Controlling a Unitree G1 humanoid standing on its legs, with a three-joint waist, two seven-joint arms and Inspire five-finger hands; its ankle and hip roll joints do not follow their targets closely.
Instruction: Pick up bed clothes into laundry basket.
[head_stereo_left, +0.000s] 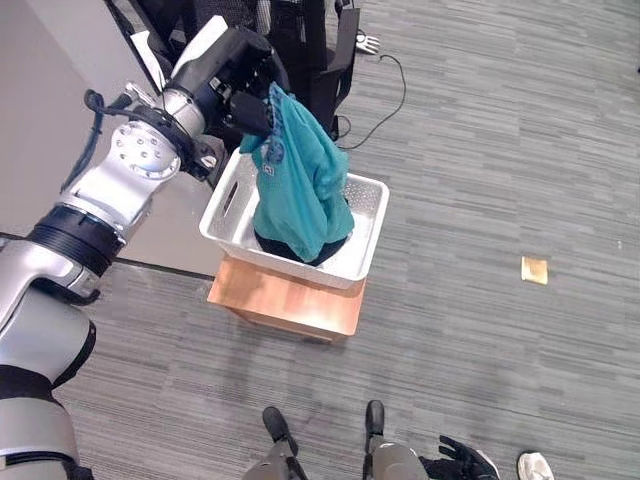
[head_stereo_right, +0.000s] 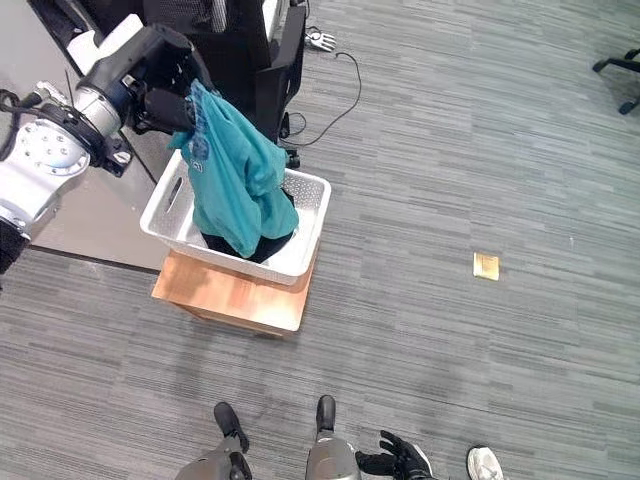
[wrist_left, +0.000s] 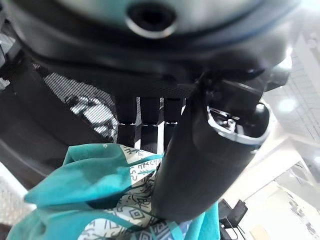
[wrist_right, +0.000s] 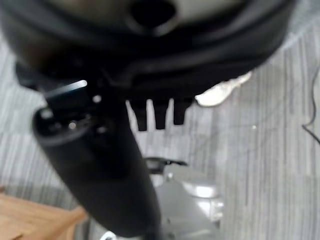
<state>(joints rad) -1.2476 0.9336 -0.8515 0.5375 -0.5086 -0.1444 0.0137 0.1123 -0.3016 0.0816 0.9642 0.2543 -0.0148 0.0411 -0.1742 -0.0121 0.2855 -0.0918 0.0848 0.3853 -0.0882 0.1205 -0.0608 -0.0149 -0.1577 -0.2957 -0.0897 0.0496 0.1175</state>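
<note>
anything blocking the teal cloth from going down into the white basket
Nothing visible does. The left hand holds the teal cloth by its top, right above the white basket; its lower end already hangs inside, on dark clothing lying there.

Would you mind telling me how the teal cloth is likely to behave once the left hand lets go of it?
Probably floppy: the teal cloth hangs in loose folds from the left hand, whose fingers pinch its top. It likely drops and crumples into the basket, since its lower end already lies inside. It looks light; the basket sits level on the wooden stand.
</note>
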